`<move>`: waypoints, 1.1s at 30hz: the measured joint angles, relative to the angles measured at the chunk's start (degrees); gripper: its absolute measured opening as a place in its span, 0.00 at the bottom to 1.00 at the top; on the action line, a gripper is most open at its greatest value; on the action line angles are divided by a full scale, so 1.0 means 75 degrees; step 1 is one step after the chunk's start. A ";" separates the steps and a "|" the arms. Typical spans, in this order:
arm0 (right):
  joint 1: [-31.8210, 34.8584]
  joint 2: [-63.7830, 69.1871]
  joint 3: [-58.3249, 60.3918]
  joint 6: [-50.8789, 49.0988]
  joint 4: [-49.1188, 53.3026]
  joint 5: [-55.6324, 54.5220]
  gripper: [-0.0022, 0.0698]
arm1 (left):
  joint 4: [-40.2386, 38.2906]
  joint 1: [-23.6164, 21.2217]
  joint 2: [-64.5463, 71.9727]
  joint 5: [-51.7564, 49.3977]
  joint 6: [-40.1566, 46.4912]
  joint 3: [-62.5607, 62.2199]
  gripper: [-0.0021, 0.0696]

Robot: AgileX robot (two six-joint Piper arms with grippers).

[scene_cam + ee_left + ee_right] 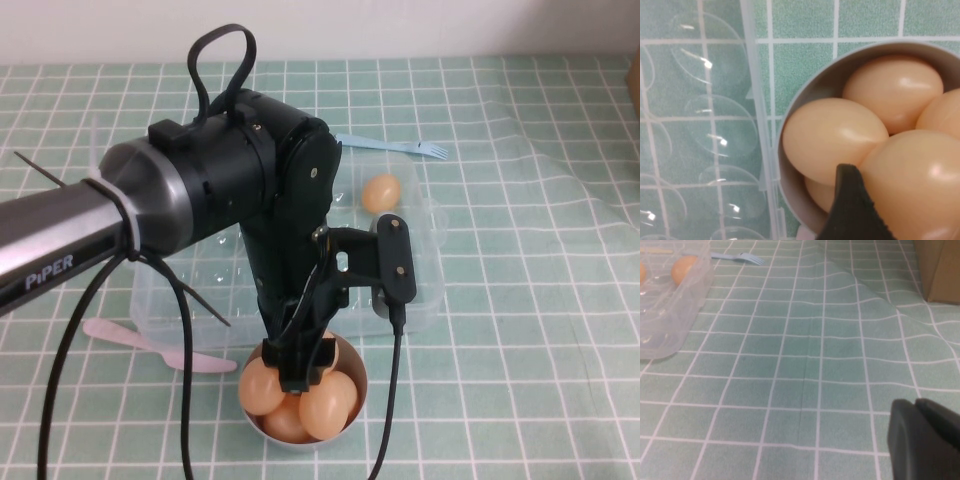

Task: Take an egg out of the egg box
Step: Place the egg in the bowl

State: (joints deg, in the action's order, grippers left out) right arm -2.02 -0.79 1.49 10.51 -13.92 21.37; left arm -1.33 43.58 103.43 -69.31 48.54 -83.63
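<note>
The clear egg box (pixel 425 295) lies mid-table with at least two orange-tan eggs (pixel 380 192) left in it. My left gripper (pixel 300 368) is down in the small grey bowl (pixel 262 424) just in front of the box. It is shut on an egg (pixel 912 185) that lies against the other eggs in the bowl (pixel 805 100). One black finger (pixel 852 210) shows beside that egg; the other is out of view. The box's empty cells (pixel 705 125) lie beside the bowl. My right gripper (pixel 927 440) is shut and empty over bare cloth, right of the box (pixel 670 315).
A blue plastic fork (pixel 400 148) lies behind the box. A pink knife (pixel 150 345) lies at its front left. A brown cardboard box (pixel 940 270) stands at the far right. The green checked cloth has a raised crease (pixel 865 285) on the right.
</note>
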 joint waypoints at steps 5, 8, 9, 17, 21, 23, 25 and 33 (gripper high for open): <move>0.0000 0.0000 0.0000 0.0000 0.0000 0.0000 0.01 | 0.0015 -0.0061 0.0000 -0.0012 0.0000 0.0000 0.58; 0.0000 0.0000 0.0000 0.0000 0.0000 0.0000 0.01 | 0.0014 -0.0061 0.0000 -0.0025 0.0000 0.0000 0.62; 0.0000 0.0000 0.0000 0.0000 0.0000 0.0000 0.01 | 0.0014 -0.0061 0.0000 -0.0017 0.0000 0.0000 0.64; 0.0000 0.0000 0.0000 0.0000 0.0000 0.0000 0.01 | 0.0003 -0.0061 0.0000 -0.0017 0.0000 0.0000 0.69; 0.0000 0.0000 0.0000 0.0000 0.0000 0.0000 0.01 | -0.0013 -0.0061 0.0000 -0.0017 0.0000 0.0000 0.70; 0.0000 0.0000 0.0000 0.0000 0.0000 0.0000 0.01 | -0.0026 -0.0061 0.0000 -0.0017 0.0000 0.0000 0.72; 0.0000 0.0000 0.0000 0.0000 0.0000 0.0000 0.01 | -0.0026 -0.0061 0.0000 -0.0017 0.0000 0.0000 0.76; 0.0000 0.0000 0.0000 0.0000 0.0000 0.0000 0.01 | -0.0026 -0.0061 0.0084 -0.0017 0.0000 0.0000 0.80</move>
State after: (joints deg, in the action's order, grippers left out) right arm -2.02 -0.79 1.49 10.51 -13.92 21.37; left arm -1.52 43.13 104.07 -69.43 48.54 -83.63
